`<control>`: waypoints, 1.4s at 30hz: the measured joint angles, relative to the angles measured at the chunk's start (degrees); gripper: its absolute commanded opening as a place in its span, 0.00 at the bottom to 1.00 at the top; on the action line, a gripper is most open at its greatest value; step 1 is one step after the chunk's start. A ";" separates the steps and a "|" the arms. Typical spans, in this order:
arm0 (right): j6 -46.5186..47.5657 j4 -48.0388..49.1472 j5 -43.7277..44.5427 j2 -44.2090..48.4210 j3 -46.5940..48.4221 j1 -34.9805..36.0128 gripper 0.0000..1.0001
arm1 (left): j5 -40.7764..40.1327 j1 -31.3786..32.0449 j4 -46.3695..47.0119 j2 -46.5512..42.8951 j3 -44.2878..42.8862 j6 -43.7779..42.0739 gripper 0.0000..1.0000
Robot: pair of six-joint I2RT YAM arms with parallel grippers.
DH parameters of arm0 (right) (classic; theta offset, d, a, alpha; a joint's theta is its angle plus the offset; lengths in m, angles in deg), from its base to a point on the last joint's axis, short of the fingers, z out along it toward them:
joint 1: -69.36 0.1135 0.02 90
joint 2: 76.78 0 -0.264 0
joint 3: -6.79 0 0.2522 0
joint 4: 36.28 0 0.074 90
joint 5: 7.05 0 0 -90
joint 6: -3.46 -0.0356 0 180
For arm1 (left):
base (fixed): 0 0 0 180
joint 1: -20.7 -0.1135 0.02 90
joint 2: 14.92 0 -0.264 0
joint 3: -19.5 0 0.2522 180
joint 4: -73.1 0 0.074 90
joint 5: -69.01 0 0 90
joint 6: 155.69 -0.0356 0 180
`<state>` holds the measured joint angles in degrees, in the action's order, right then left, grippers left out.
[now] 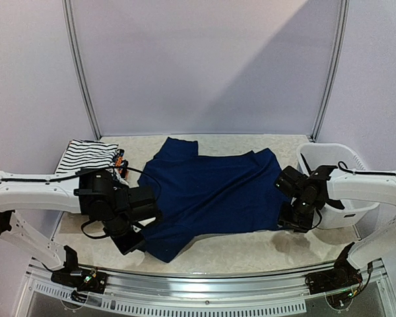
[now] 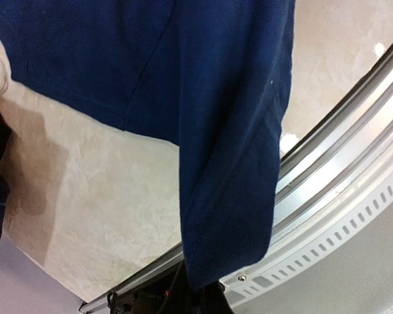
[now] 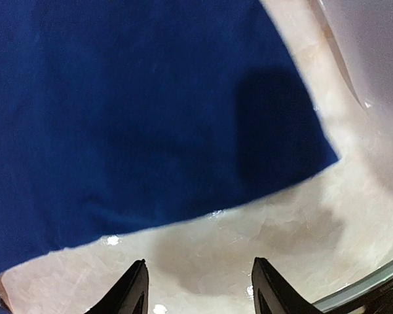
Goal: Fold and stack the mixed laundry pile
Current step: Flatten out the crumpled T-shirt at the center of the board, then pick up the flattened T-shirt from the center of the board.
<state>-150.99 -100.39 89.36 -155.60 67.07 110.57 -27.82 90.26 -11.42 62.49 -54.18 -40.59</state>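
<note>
A navy blue garment (image 1: 211, 191) lies spread across the middle of the table. My left gripper (image 1: 138, 246) is at its near left corner, shut on a fold of the navy cloth (image 2: 203, 98), which hangs in a strip from the jaws (image 2: 200, 291). My right gripper (image 1: 288, 222) hovers open at the garment's near right edge; its fingertips (image 3: 134, 288) stand over bare table just short of the navy hem (image 3: 137, 111). A black-and-white striped garment (image 1: 86, 156) lies folded at the back left, with a bit of orange-trimmed print cloth (image 1: 121, 160) beside it.
A white plastic tub (image 1: 346, 158) stands at the right, close behind the right arm; its wall (image 3: 373, 52) shows in the right wrist view. A metal rail (image 2: 340, 196) runs along the table's near edge, just below the held cloth.
</note>
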 measured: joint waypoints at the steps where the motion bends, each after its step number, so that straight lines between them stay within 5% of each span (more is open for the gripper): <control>1: -0.61 0.02 0.02 0.00 0.00 -0.02 0.55 | -0.09 -0.42 -1.09 -1.42 0.13 0.70 0.00; 7: -5.46 1.16 0.15 1.20 -2.23 0.00 0.54 | 0.15 -1.11 -4.55 -7.32 0.52 3.82 0.00; 23: -20.41 10.58 2.38 16.37 -17.07 1.29 0.44 | 3.39 -1.14 -0.74 -2.91 0.68 3.48 0.00; 33: -26.73 15.02 5.75 10.97 -18.10 1.88 0.36 | 3.67 -1.14 0.61 -2.05 0.68 3.04 0.00; 42: -29.88 17.66 7.21 7.15 -17.18 1.90 0.01 | 3.50 -1.16 1.07 -2.05 0.68 3.06 0.00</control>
<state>-180.87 -82.73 96.58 -148.46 49.89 112.47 -24.33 89.10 -10.35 60.43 -53.50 -37.53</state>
